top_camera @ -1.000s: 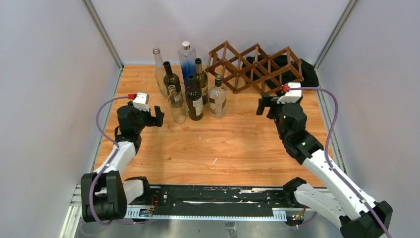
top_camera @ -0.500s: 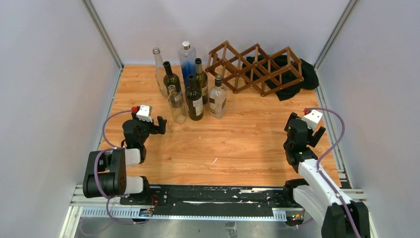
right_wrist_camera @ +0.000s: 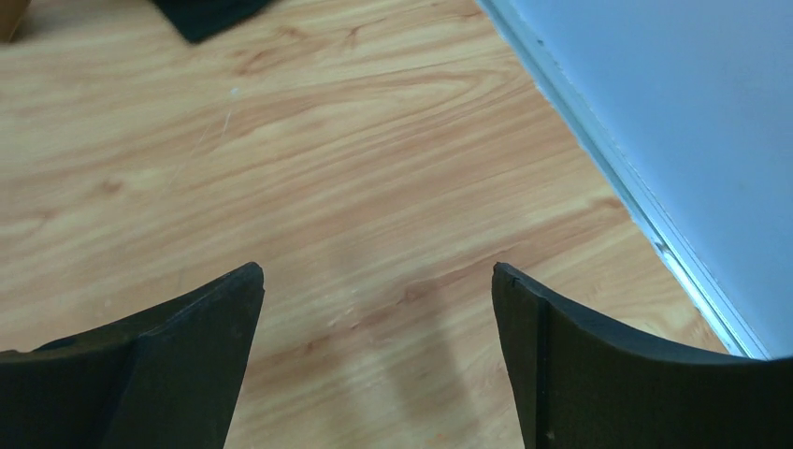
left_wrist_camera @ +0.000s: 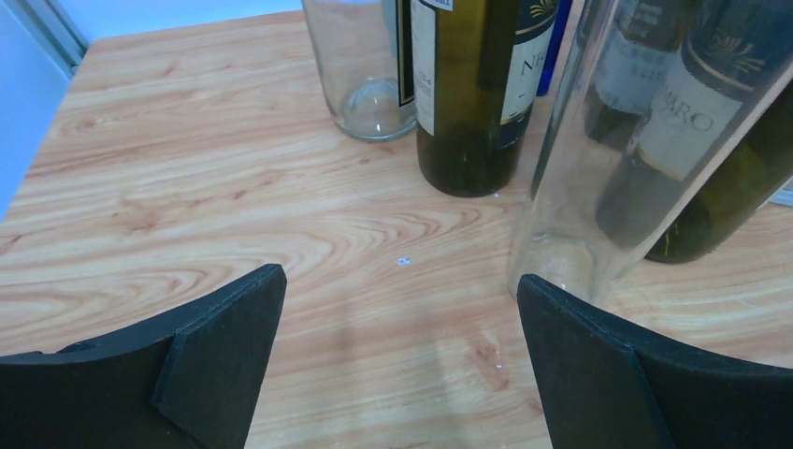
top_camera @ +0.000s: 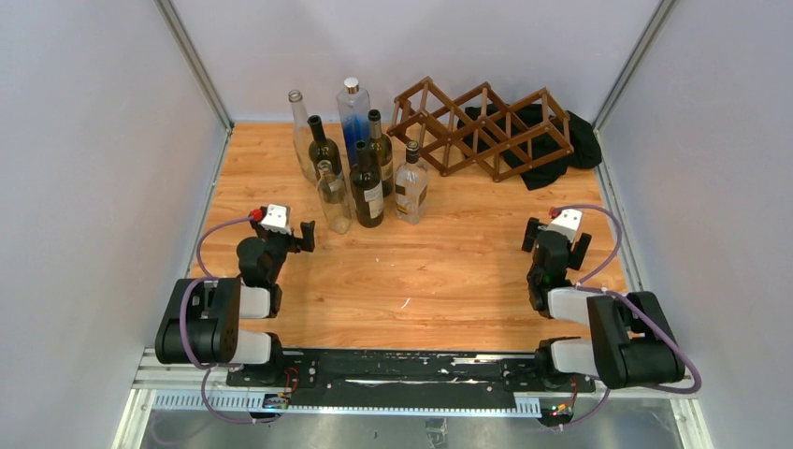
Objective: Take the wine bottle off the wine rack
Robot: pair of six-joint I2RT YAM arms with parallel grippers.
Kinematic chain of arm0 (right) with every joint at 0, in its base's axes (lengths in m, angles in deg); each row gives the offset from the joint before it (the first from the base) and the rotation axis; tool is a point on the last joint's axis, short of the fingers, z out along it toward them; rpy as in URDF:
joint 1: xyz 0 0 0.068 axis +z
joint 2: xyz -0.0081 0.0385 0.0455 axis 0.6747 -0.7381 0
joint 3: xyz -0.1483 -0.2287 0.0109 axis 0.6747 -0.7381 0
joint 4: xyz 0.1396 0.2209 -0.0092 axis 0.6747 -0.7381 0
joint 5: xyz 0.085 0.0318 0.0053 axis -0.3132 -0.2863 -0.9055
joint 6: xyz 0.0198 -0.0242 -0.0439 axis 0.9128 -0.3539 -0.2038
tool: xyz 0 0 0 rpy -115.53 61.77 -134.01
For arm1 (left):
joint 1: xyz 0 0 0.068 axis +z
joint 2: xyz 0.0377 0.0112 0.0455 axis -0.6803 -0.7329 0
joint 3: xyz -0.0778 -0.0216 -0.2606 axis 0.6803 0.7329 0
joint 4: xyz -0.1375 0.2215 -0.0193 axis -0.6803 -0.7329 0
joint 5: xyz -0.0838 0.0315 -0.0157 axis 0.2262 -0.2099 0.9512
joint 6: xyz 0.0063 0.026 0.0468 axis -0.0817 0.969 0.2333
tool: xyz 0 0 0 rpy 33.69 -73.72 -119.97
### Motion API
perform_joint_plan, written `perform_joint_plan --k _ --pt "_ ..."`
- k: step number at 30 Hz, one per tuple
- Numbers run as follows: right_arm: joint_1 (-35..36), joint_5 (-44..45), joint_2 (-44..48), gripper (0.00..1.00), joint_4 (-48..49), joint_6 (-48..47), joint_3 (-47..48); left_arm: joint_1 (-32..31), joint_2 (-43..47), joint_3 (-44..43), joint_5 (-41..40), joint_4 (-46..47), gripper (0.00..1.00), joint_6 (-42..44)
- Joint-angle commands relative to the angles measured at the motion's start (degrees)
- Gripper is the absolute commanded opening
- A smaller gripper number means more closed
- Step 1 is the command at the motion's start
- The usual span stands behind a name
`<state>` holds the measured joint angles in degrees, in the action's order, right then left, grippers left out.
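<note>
The dark brown lattice wine rack (top_camera: 482, 126) stands at the back right of the table, and I see no bottle in its cells. Several bottles stand upright to its left, among them a dark wine bottle (top_camera: 367, 187). My left gripper (top_camera: 281, 240) hangs open low over the table, just in front of that group. In the left wrist view it (left_wrist_camera: 397, 277) faces a clear bottle (left_wrist_camera: 598, 168) and a dark green wine bottle (left_wrist_camera: 472, 103). My right gripper (top_camera: 556, 239) is open over bare wood near the right wall, well short of the rack; nothing lies between its fingers (right_wrist_camera: 376, 269).
A black cloth (top_camera: 561, 154) lies behind and to the right of the rack; its corner (right_wrist_camera: 206, 14) shows in the right wrist view. Grey walls close in the table on the left, back and right (right_wrist_camera: 673, 112). Both arms are folded near their bases.
My right arm has drawn back from just in front of the rack to the near right of the table. The left gripper has turned a little, almost in place.
</note>
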<state>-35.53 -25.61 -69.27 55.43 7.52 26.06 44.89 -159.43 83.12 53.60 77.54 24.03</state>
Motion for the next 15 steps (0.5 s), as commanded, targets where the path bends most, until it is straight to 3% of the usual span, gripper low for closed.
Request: perform_joint_plan --k 1,3,5,6,8,9,11,15 --pt "-0.9 -14.1 -1.9 0.97 16.7 -8.2 -5.7 -0.3 1.3 -0.3 -2.9 -1.1 1.00 1.0" --pt "-0.9 -15.1 -6.9 0.98 24.6 -8.9 -8.1 -0.3 -0.6 -0.6 -2.8 1.5 1.00 0.1" --pt "-1.1 -13.7 -13.1 1.00 34.0 -10.5 -7.7 -0.3 -0.4 -2.4 -3.8 -2.2 1.00 -0.2" --pt "-1.1 -13.5 -12.9 1.00 32.5 -10.4 -6.6 -0.3 0.1 -3.9 -4.5 -5.9 1.00 -0.2" --pt "-1.6 -14.4 -7.3 1.00 11.0 -7.7 -1.1 -0.4 0.1 -3.6 -5.0 -5.6 1.00 -0.1" --pt "-1.9 -14.2 -8.0 1.00 9.6 -7.0 1.1 -0.4 -0.4 -3.3 -5.0 -4.2 1.00 -0.3" --pt "-1.5 -13.6 -11.2 1.00 19.6 -9.1 -1.2 -0.4 -0.3 -3.7 -5.1 -5.0 1.00 -0.3" --pt "-0.8 -12.7 -9.9 1.00 16.0 -9.1 -0.6 -0.5 -0.4 -3.6 -5.2 -4.7 1.00 -0.4"
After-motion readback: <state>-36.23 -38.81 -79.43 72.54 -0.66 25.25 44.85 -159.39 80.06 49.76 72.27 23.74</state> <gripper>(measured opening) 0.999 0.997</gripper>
